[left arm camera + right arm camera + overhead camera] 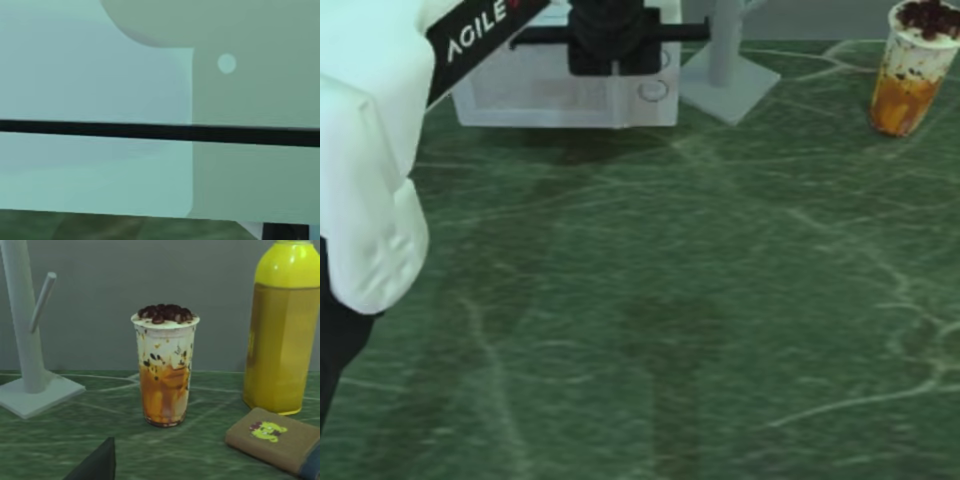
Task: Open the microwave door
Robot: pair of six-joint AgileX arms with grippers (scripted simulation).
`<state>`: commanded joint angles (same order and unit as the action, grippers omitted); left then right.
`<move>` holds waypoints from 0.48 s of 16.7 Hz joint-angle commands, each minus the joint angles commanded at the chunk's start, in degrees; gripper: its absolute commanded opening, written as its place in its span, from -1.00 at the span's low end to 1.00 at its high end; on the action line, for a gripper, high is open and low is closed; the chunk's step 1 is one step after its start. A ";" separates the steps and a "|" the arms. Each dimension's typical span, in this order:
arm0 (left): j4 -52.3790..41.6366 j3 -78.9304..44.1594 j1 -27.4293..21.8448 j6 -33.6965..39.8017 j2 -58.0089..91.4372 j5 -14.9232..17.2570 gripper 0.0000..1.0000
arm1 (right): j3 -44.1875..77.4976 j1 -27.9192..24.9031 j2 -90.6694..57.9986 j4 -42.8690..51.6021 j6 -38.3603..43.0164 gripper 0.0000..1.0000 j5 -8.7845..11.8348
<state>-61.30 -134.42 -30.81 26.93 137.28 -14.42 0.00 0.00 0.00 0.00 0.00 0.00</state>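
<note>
– Where's the microwave (565, 95)?

– Bench's far edge, left of centre, left gripper (612, 38) over its top; how far open, I cannot tell.

– Door?

– The microwave door (95, 165) fills the left wrist view.

– Right wrist view?

– A drink cup (165, 365) topped with dark beads, yellow bottle (283, 330), white stand (30, 340).

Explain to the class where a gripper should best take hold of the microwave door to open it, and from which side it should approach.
Probably along the door's free edge beside the knob panel, coming from the front. The microwave faces forward at the table's back left, and the microwave door meets that panel in a seam. The left gripper is already there; no handle is clearly visible.
</note>
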 joint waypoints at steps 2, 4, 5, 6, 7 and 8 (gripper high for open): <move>1.99 4.06 -0.03 0.41 -2.33 -0.31 -1.00 | 0.00 0.00 0.00 0.00 0.00 1.00 0.00; 3.86 7.67 -0.20 0.77 -4.41 -0.62 -1.00 | 0.00 0.00 0.00 0.00 0.00 1.00 0.00; 4.47 8.87 -0.26 0.89 -5.09 -0.73 -1.00 | 0.00 0.00 0.00 0.00 0.00 1.00 0.00; 4.79 9.49 -0.30 0.95 -5.45 -0.78 -1.00 | 0.00 0.00 0.00 0.00 0.00 1.00 0.00; 4.82 9.57 -0.30 0.95 -5.49 -0.79 -1.00 | 0.00 0.00 0.00 0.00 0.00 1.00 0.00; 4.82 9.57 -0.30 0.95 -5.49 -0.79 -1.00 | 0.00 0.00 0.00 0.00 0.00 1.00 0.00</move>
<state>-56.47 -124.86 -31.11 27.88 131.78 -15.21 0.00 0.00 0.00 0.00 0.00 0.00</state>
